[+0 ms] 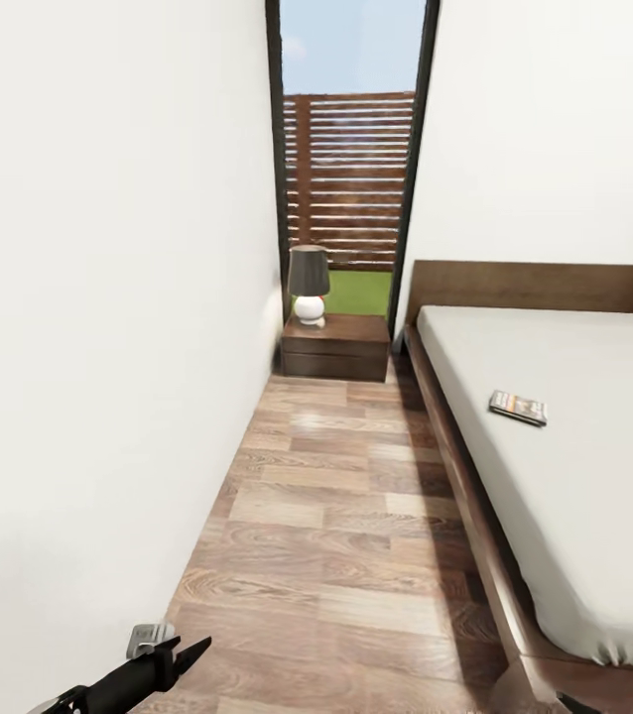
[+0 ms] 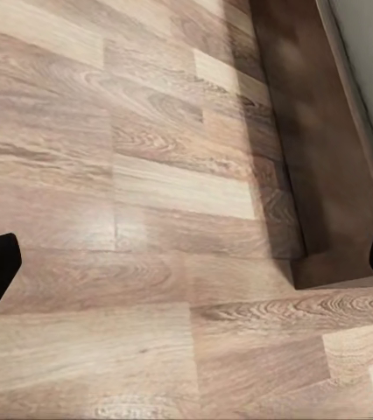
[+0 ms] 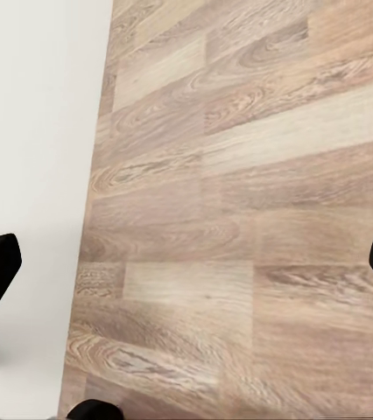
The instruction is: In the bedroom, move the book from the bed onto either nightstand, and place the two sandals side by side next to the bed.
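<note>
Two grippers, and neither has anything in it: in each wrist view the dark fingertips sit at opposite edges of the picture with bare wood floor (image 2: 151, 175) between them, so both stand wide open and empty. The left gripper (image 1: 173, 656) shows low in the head view, over the planks beside the white wall (image 1: 108, 347); the right gripper (image 3: 186, 254) looks down on floor with a pale surface, the wall, along one edge.

You are looking down a narrow aisle between that wall and the bed (image 1: 574, 476). The book (image 1: 518, 407) lies flat on the mattress, set in from the near long edge and closer to the headboard end than to the foot. The nightstand (image 1: 336, 349) stands at the far end of the aisle, just beside the head of the bed, under the tall window. A lamp (image 1: 308, 285) sits on the left part of its top, leaving bare space on the right.

I see no sandals along this side, so I judge the book to be your first job.

Risks from here: the aisle is tight, so a base turn could drive an arm into the wall or the bed frame. The book is thin and flat on soft bedding, so a pinch may slide it away. When placing it, a careless sweep could topple the lamp.
</note>
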### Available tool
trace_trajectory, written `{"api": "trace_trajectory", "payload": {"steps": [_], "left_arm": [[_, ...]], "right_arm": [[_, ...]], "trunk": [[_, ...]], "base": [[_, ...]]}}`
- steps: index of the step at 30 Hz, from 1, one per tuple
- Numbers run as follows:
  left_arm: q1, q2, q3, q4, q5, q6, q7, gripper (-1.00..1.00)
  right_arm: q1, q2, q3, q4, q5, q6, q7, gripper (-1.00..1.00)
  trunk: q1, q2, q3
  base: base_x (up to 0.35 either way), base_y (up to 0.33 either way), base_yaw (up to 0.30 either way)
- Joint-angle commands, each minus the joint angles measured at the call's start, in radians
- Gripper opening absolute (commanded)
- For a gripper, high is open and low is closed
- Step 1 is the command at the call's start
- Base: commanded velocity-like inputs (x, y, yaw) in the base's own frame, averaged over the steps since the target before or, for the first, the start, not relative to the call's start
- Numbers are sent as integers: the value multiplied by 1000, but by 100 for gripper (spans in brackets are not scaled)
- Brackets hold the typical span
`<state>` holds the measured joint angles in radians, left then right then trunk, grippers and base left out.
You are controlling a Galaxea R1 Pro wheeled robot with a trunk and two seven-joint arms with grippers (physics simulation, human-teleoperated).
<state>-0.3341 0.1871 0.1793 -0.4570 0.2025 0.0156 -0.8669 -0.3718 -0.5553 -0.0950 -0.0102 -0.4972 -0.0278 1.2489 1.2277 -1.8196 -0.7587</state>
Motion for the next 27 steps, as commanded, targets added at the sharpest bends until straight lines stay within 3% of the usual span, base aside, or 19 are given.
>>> {"api": "trace_trajectory", "payload": {"steps": [1, 14, 27], "left_arm": [[0, 0, 2, 0, 3, 2, -4, 100], [0, 0, 2, 1, 3, 1, -4, 100], [0, 0, 2, 0, 3, 3, -4, 100]], "right_arm": [[-1, 0, -8, 1, 8, -3, 3, 100], [-1, 0, -8, 1, 8, -3, 3, 100], [-1, 0, -9, 1, 8, -3, 3, 100]], "trunk": [[0, 0, -1], [0, 0, -8], [0, 0, -9]], "base": [[0, 0, -234], [5, 0, -224], [280, 0, -33]]}}
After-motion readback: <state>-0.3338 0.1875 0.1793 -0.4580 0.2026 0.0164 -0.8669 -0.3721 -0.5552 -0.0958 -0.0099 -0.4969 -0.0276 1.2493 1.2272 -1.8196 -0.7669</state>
